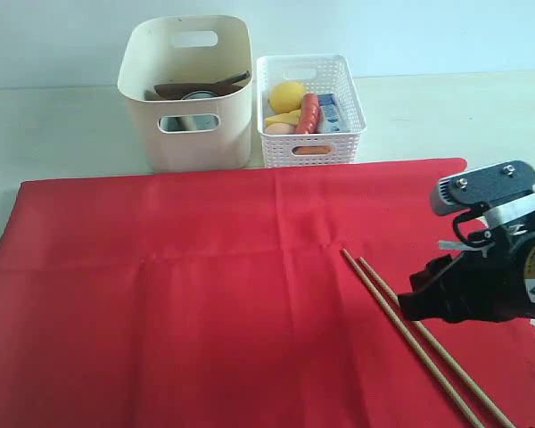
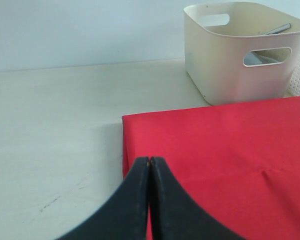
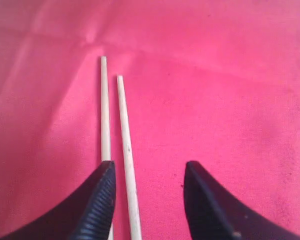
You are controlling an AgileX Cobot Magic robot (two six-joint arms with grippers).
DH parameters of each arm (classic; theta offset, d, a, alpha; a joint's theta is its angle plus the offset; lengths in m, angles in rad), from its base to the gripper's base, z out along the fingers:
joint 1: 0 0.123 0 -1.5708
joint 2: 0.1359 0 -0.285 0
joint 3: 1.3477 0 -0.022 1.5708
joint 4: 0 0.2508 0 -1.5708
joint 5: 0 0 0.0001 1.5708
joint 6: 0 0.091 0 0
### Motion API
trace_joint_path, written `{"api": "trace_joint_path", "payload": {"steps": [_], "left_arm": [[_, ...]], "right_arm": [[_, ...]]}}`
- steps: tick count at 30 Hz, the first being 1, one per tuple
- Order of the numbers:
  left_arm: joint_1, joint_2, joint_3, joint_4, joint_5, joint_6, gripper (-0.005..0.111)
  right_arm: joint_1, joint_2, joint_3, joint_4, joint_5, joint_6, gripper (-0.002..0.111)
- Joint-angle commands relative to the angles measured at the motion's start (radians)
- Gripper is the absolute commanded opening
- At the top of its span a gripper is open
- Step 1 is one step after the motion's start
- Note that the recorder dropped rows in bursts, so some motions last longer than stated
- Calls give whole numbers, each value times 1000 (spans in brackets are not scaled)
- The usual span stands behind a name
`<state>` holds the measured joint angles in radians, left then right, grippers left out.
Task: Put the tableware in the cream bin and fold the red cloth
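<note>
Right gripper (image 3: 149, 167) hangs low over the pair of chopsticks (image 1: 416, 343), jaws apart, nothing held. The sticks lie side by side on the near right part of the red cloth (image 1: 178, 294), slanting from mid-cloth toward the near right edge. Alignment is off: one stick sits in the gap, the other runs under one finger. I'd shift sideways until both are between the jaws, drop straight down and close flush at cloth level. Thin round sticks will likely roll or scissor apart if caught unevenly, and the pads could pinch fabric too. Cream bin (image 1: 192, 134) is at the far edge, left of centre, well apart from the sticks, with dark wooden pieces and something steel already inside. White basket (image 1: 308, 143) with food stands just to its right, so aim the drop clear of it. Left gripper (image 2: 150, 160) is closed and empty, facing the cloth's far left corner, out of the way. Cloth lies flat, folding not yet begun.
</note>
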<state>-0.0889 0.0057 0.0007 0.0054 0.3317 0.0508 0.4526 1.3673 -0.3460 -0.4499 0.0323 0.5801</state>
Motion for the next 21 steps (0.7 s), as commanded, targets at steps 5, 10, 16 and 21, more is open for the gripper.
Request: {"api": "trace_joint_path", "payload": {"steps": [5, 10, 16, 21], "left_arm": [[2, -6, -1, -5, -7, -1, 3], [2, -6, -1, -5, -7, -1, 3], [2, -6, -1, -5, -7, -1, 3], [2, -6, -1, -5, -7, -1, 3]], "right_arm": [[76, 145, -50, -22, -15, -12, 44], [96, 161, -93, -44, 55, -12, 44], [97, 225, -103, -44, 11, -12, 58], [97, 255, -107, -83, -3, -12, 62]]}}
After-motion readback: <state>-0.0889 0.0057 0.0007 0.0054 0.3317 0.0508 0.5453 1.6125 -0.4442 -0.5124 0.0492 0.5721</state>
